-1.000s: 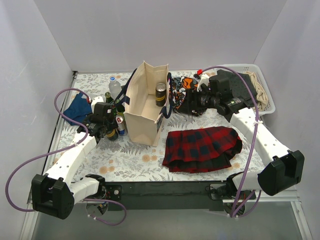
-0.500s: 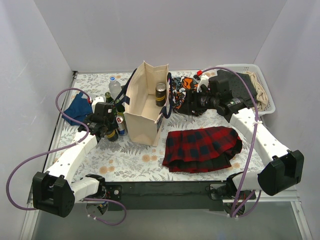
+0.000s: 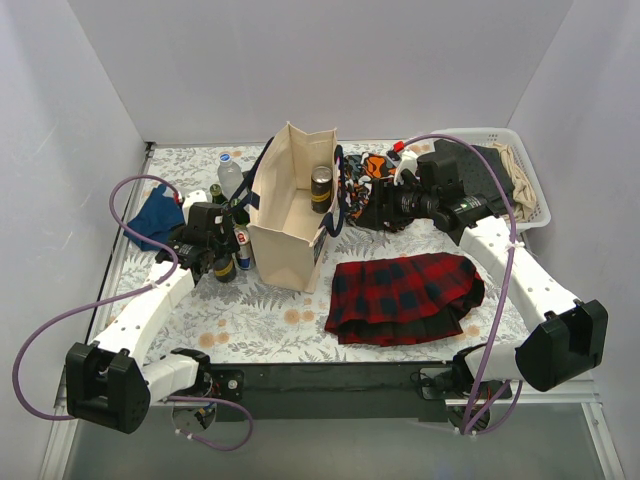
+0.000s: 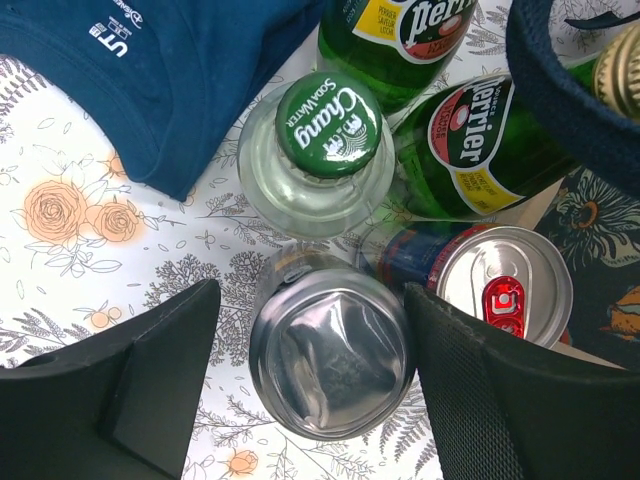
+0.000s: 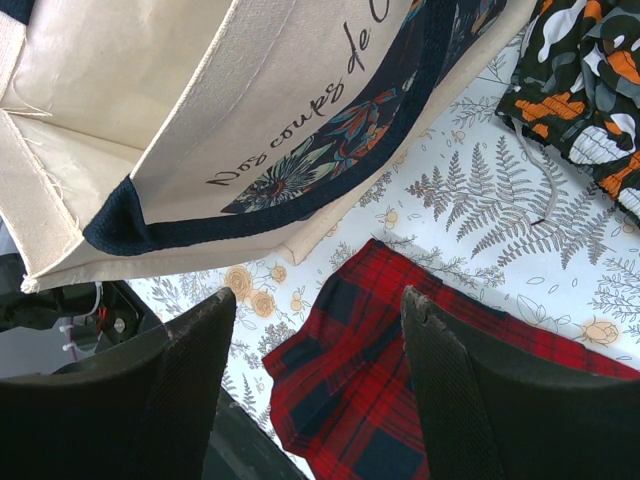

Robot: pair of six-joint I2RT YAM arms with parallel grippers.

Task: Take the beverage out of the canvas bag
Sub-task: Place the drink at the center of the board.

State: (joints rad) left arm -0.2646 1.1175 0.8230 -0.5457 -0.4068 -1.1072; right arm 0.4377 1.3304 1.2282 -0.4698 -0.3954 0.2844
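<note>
The cream canvas bag (image 3: 290, 215) with navy handles stands upright mid-table, its printed side (image 5: 150, 110) filling the right wrist view. One beverage, a dark can with a silvery top (image 3: 321, 188), stands inside it at the back. Left of the bag, my left gripper (image 3: 222, 262) hangs over a cluster of drinks. It is open around a foil-topped can (image 4: 330, 355) standing on the table, with a gap at the left finger (image 4: 160, 370) and the right finger close against it. My right gripper (image 5: 318, 300) is open and empty beside the bag's right side, above the red plaid cloth (image 5: 400, 380).
Beside the foil-topped can stand a Chang soda bottle (image 4: 325, 150), two green Perrier bottles (image 4: 480, 150) and a red-tab can (image 4: 505, 285). A blue garment (image 3: 152, 218) lies far left. A patterned garment (image 3: 365, 175) and a white basket (image 3: 505, 175) of clothes are at the back right.
My left jaws have spread apart around the foil-topped can, which stays on the table. The right arm has not moved.
</note>
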